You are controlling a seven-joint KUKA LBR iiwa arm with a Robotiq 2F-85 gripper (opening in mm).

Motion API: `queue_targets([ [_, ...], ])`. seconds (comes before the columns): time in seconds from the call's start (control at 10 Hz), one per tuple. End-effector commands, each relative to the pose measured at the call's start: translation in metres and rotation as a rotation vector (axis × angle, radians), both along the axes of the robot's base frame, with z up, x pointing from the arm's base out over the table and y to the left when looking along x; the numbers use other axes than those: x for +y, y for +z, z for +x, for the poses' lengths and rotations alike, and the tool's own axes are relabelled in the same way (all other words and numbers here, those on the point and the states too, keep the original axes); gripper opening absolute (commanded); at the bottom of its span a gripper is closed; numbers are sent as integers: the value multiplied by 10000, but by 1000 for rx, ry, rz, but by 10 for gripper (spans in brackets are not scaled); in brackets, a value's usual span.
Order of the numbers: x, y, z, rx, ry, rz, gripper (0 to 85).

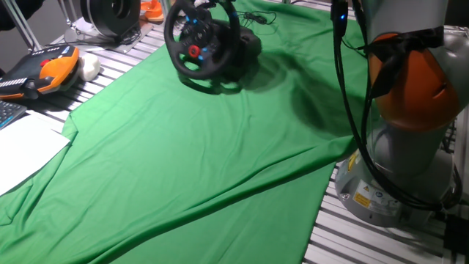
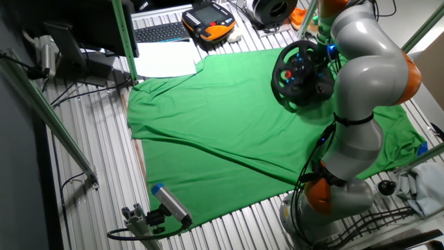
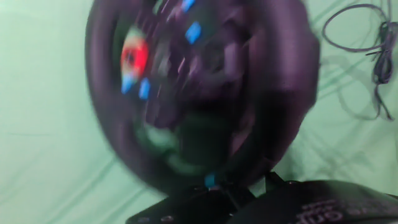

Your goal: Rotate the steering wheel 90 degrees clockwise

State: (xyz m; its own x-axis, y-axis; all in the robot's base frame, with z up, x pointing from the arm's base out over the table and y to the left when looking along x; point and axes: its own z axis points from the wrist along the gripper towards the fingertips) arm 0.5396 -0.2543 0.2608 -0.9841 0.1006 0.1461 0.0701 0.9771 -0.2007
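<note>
The steering wheel (image 1: pixel 196 45) is black with a thick rim and a hub with red and blue buttons. It stands tilted on its black base at the far end of the green cloth (image 1: pixel 183 161). It also shows in the other fixed view (image 2: pixel 295 71). My gripper (image 1: pixel 226 10) is at the wheel's upper right rim, mostly cut off by the frame edge. The hand view is motion-blurred and filled by the wheel (image 3: pixel 186 93) at very close range. Whether the fingers are closed on the rim cannot be told.
An orange-and-black pendant (image 1: pixel 45 70) and white paper (image 1: pixel 22 150) lie left of the cloth. A black-and-silver drum (image 1: pixel 110 15) stands left of the wheel. A black cable (image 3: pixel 367 56) lies on the cloth beside the wheel. My arm's base (image 1: pixel 399 169) stands at the right.
</note>
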Motion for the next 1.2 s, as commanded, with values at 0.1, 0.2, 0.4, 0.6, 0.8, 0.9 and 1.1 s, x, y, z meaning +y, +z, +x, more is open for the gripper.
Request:
queue_targets([
  [0.1, -7, 70, 7, -9, -4, -5, 0],
  [0.2, -4, 65, 5, -9, -5, -4, 0],
  [0.4, 19, 33, -4, -14, -12, 0, 0],
  [0.6, 52, -42, -18, -28, -14, -1, 0],
  [0.8, 65, -71, -22, -30, -17, 5, 0],
  [0.9, 68, -72, -20, -30, -17, 5, 0],
  [1.1, 55, -52, -13, -14, -21, 7, 0],
])
